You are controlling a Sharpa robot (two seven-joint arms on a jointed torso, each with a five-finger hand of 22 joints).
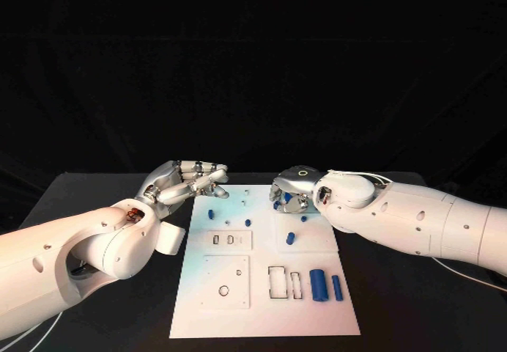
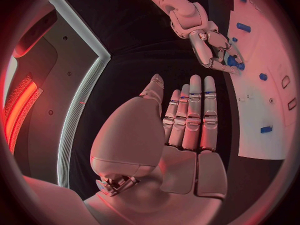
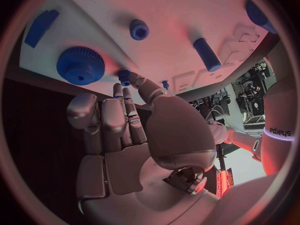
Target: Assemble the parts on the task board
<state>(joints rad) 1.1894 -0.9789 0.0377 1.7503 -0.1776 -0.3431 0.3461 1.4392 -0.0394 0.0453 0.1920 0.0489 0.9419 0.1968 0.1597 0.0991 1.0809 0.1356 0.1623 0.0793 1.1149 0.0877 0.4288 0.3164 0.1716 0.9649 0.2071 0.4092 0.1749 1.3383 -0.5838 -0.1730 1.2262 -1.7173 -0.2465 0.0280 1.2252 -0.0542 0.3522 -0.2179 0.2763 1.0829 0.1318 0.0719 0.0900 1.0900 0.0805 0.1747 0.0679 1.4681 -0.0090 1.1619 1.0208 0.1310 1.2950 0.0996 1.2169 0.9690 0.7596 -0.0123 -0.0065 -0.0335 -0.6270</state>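
The white task board (image 1: 264,315) lies in the middle of the black table. My right hand (image 1: 296,192) hovers over its far right part, beside a blue gear (image 3: 80,65). Thumb and a fingertip are still open around a small blue gear (image 3: 125,76) close to the board (image 3: 187,15). From the left wrist my right hand (image 2: 215,47) bends down onto the blue gear (image 2: 235,61). My left hand (image 1: 190,182) floats off the board's far left corner, its fingers (image 2: 190,115) straight and holding nothing. Two long blue cylinders (image 1: 317,284) (image 1: 337,287) lie at the near right.
More small blue parts stand on the board: one (image 1: 210,214) far left, one (image 1: 248,221) beside it, one (image 1: 291,237) mid-right. Rectangular slots (image 1: 277,282) and a square inset plate (image 1: 227,282) sit nearer me. Black table (image 1: 95,198) surrounds the board.
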